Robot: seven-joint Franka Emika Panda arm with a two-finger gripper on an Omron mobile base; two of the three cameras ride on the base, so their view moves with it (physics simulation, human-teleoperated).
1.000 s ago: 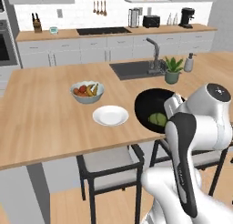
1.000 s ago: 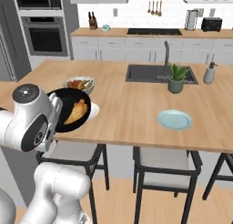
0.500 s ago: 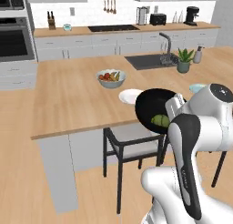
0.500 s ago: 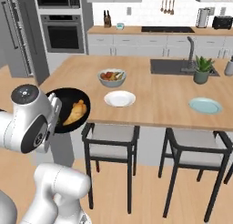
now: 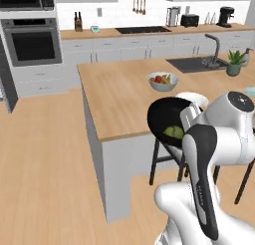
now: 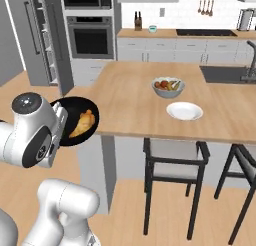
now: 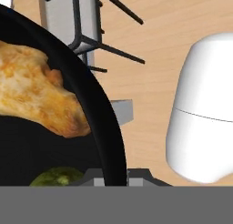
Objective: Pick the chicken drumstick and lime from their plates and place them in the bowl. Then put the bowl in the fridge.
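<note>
- The glossy round black bowl (image 6: 75, 121) is held up in the air off the near corner of the wooden island countertop (image 5: 119, 94), carried at its rim by the gripper (image 7: 113, 177), whose fingers pinch the rim.
- The golden-brown cooked chicken drumstick (image 7: 38, 98) and the small dull-green lime (image 5: 173, 133) lie inside that bowl.
- A white round plate (image 6: 184, 110) sits on the countertop near its front edge, beside a grey-blue bowl of mixed fruit (image 6: 168, 86).
- The tall grey fridge (image 6: 30, 37) stands at the left, its door open.

No text, label, brand or number can be read anywhere — not on appliances, cabinets or dishes.
</note>
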